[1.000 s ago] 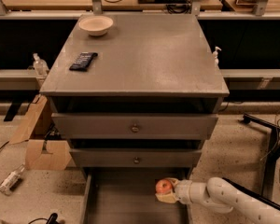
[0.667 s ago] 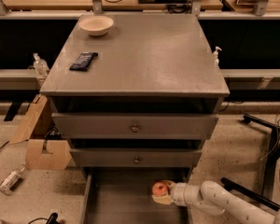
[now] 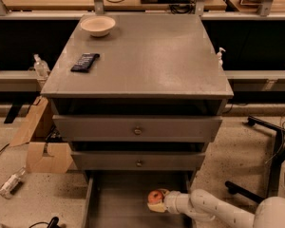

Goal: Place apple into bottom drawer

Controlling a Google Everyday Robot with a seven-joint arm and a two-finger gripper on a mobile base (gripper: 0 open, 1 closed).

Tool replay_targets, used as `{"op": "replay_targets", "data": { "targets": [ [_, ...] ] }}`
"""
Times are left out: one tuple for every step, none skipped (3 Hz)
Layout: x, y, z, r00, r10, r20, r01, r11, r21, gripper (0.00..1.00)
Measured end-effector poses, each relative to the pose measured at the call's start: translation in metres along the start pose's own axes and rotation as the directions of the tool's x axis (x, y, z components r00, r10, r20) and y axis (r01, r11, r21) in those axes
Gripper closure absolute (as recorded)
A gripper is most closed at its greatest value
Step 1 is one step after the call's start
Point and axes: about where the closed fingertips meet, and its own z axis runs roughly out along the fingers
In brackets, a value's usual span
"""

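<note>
Apple (image 3: 155, 195): held at the tip of the pincer, between its fingers.
Pincer (image 3: 155, 203): clenched around the apple, inside the right part of the bottom drawer (image 3: 115, 201).
Bottom drawer: stands open.

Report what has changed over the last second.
The gripper, still shut on the apple, has carried it leftward and slightly lower in the picture, from the right side of the bottom drawer toward its middle. Nothing was let go. The bowl and the dark flat object on the cabinet top stayed as they were.
</note>
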Motion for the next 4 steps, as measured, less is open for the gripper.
{"op": "replay_targets", "data": {
  "targets": [
    [0.0131, -0.0006, 0.02, 1.0, 0.009, -0.024, -0.008, 0.9998, 0.019, 1.0],
    [0.0142, -0.0007, 0.0217, 1.0, 0.009, -0.026, -0.009, 0.9998, 0.02, 1.0],
    [0.0141, 0.0009, 0.0232, 1.0, 0.01, -0.025, -0.009, 0.9998, 0.017, 0.84],
    [0.014, 0.0024, 0.0245, 1.0, 0.01, -0.025, -0.009, 0.9999, 0.014, 0.62]
  ]
}}
